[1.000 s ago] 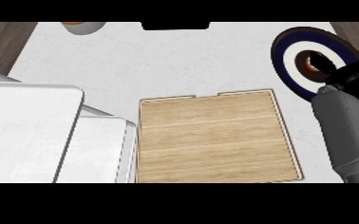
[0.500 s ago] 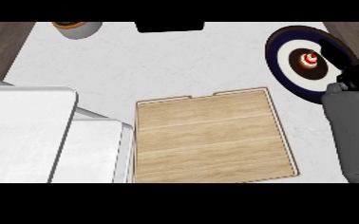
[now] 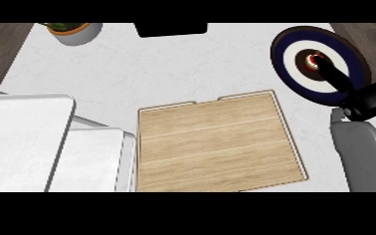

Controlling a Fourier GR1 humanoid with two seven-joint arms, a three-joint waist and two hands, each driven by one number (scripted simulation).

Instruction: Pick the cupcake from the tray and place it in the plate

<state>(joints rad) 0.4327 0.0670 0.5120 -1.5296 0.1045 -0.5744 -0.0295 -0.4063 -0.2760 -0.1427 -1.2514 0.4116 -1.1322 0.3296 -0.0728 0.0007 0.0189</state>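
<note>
Right hand [image 3: 339,77] above plate [image 3: 288,62]

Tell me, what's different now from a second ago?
The view swung right, so the whole plate shows. The cupcake now sits at its middle, with the right hand above it. Whether the hand has let go is unclear. The wooden tray stays bare.

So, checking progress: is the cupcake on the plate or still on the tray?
On the plate: the cupcake sits at its centre; the tray is bare.
</note>
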